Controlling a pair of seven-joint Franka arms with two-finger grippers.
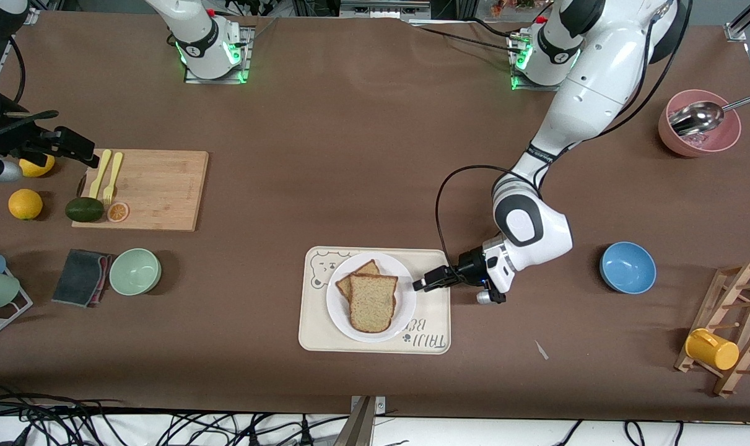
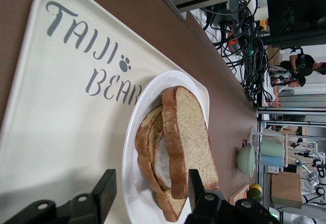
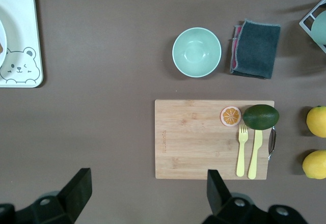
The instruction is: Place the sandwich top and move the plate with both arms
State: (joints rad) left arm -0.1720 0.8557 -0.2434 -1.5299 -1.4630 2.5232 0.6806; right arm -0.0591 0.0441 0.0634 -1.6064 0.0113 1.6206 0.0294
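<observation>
At the right arm's end of the table the right gripper hangs in the air by the cutting board's far edge, and its arm waits; its fingers stand wide apart and hold nothing. Beside two lemons lies one wooden cutting board with one avocado, one orange slice and two yellow utensils, a fork and a knife. Nearer to the front camera are one dark cloth and one green bowl.

In the middle sits one cream tray with a bear drawing, and on it one white plate. The sandwich top lies on the plate, over a lower bread slice; in the left wrist view a fried egg shows between the two slices.

The left gripper is low over the tray, just beside the plate's rim. Its fingers are partly open and empty.

Toward the left arm's end stand one blue bowl, one pink bowl with one metal ladle, and one wooden rack holding one yellow cup.
</observation>
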